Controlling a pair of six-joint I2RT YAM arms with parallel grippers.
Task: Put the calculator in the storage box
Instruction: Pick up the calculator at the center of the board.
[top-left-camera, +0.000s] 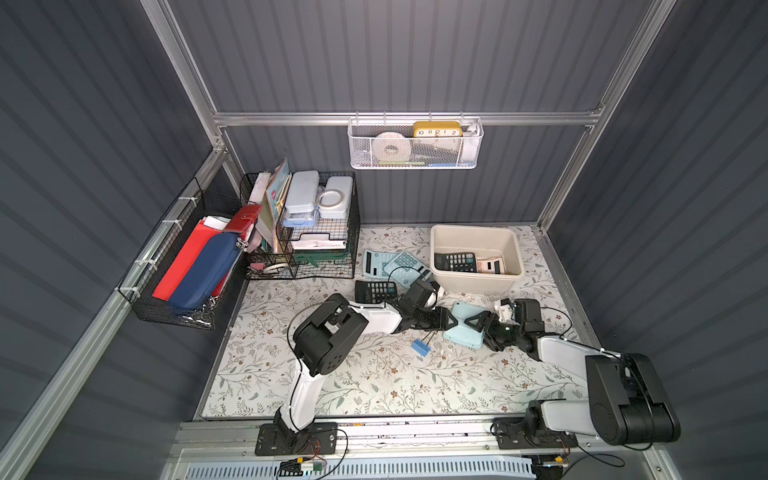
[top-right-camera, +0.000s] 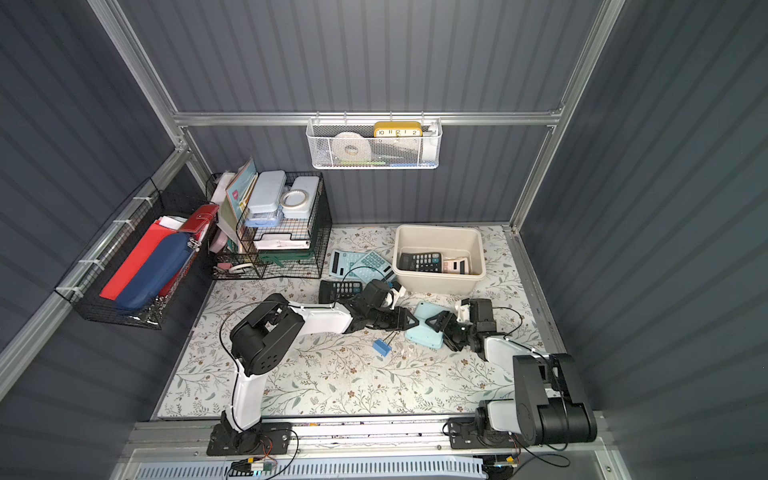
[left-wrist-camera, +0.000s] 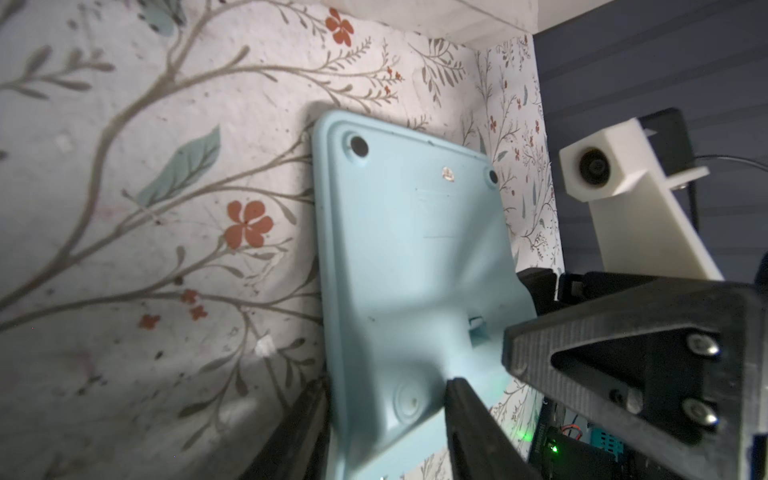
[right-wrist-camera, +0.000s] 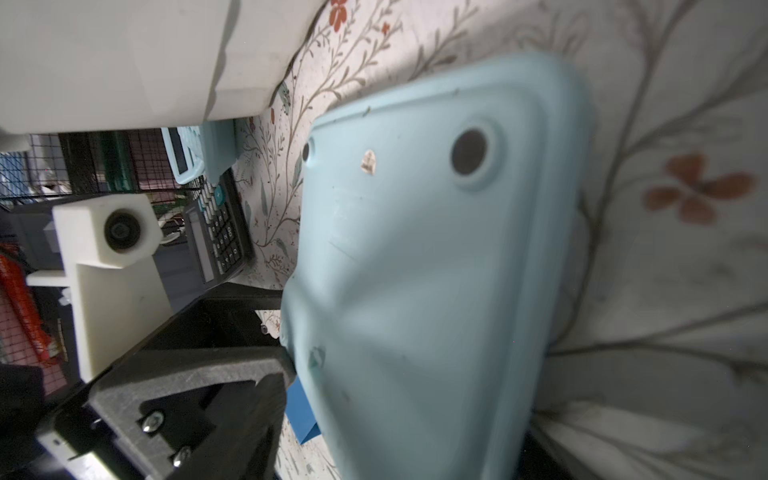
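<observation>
Probably light, stiff and slippery, the calculator (top-left-camera: 467, 311) lies face down on the table (top-left-camera: 374, 374) just near of the box (top-left-camera: 473, 232), its left edge seemingly pinched by the left end effector (top-left-camera: 452, 321), while I cannot tell whether the right end effector (top-left-camera: 478, 326) grips, so side edges suit holding best.

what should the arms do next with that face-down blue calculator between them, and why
Probably close the left gripper firmly on the light blue calculator before any lift. Its fingers sit either side of the calculator's edge, the right gripper is at the opposite side, and the calculator is face down, not yet in the storage box.
</observation>
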